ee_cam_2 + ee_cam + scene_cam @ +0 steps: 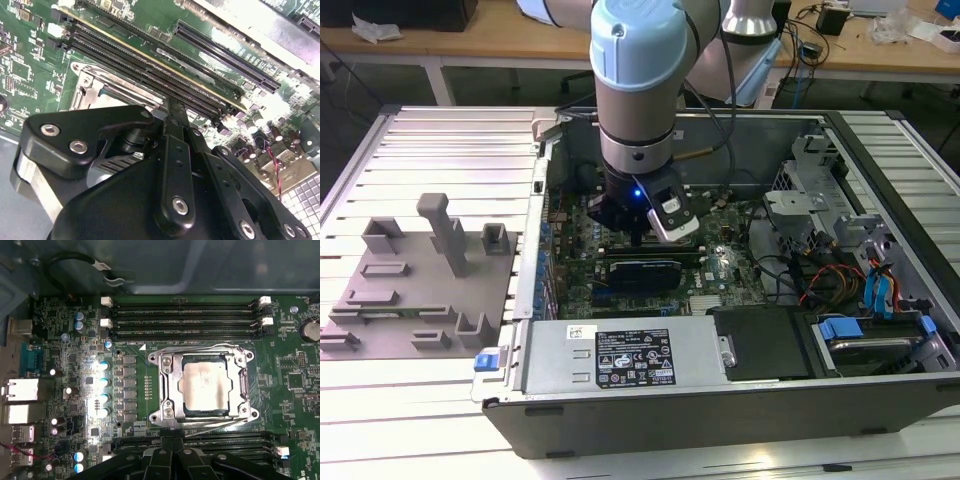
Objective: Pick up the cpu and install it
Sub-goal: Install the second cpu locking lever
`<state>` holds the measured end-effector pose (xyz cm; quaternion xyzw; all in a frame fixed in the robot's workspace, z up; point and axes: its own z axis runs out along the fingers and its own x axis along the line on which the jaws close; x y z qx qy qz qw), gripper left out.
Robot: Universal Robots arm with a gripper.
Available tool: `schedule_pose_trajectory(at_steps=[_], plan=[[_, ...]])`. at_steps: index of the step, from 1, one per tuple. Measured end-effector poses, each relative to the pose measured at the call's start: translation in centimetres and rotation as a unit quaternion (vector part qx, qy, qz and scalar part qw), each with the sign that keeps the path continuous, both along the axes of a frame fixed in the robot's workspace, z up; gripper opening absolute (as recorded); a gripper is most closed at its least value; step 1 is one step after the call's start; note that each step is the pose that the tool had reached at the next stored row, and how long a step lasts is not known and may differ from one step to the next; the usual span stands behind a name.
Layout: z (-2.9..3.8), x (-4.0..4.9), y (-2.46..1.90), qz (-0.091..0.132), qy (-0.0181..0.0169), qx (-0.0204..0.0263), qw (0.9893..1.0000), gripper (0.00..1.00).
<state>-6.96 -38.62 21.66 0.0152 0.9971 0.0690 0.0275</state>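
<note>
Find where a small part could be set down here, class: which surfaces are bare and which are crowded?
Bare room: the ribbed metal table beyond the grey fixture plate, and the strip in front of the computer case. Crowded: the motherboard around the cpu seated in its socket frame, hemmed by memory slots, with the hand low over it.

An open computer case (720,400) lies on a ribbed metal surface (450,140). The arm (635,90) reaches down into the case, its tool (645,225) low over the green motherboard (720,265), a blue light glowing just above it. Outside the case, on the exterior view's left, lies a grey plastic fixture (415,290) with blocks and posts.
</note>
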Motion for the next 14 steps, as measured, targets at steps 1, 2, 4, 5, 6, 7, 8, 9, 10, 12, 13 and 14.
schedule_pose_trajectory(at_steps=[1,2,4,5,6,7,8,9,10,12,13,14], plan=[[-0.01,-0.03,-0.03,0.0,-0.0002,0.001,1.0,0.11],[-0.05,-0.07,-0.05,0.0,-0.0005,0.003,1.0,0.11],[-0.18,-0.17,-0.12,0.001,-0.0011,0.0075,1.0,0.11],[-0.23,-0.19,-0.15,0.001,-0.0013,0.0088,1.0,0.11],[-0.36,-0.24,-0.2,0.001,-0.0018,0.0117,0.9999,0.11],[-0.48,-0.3,-0.23,0.001,-0.0023,0.0137,0.9999,0.11],[-0.56,-0.34,-0.24,0.001,-0.0026,0.0153,0.9999,0.11],[-0.62,-0.38,-0.25,0.001,-0.0028,0.017,0.9999,0.11],[-0.69,-0.43,-0.25,0.001,-0.003,0.019,0.9998,0.11],[-0.84,-0.6,-0.26,0.001,-0.0038,0.0232,0.9997,0.11],[-0.89,-0.69,-0.26,0.001,-0.0043,0.0252,0.9997,0.11],[-0.97,-0.82,-0.26,0.001,-0.0048,0.0282,0.9996,0.11]])
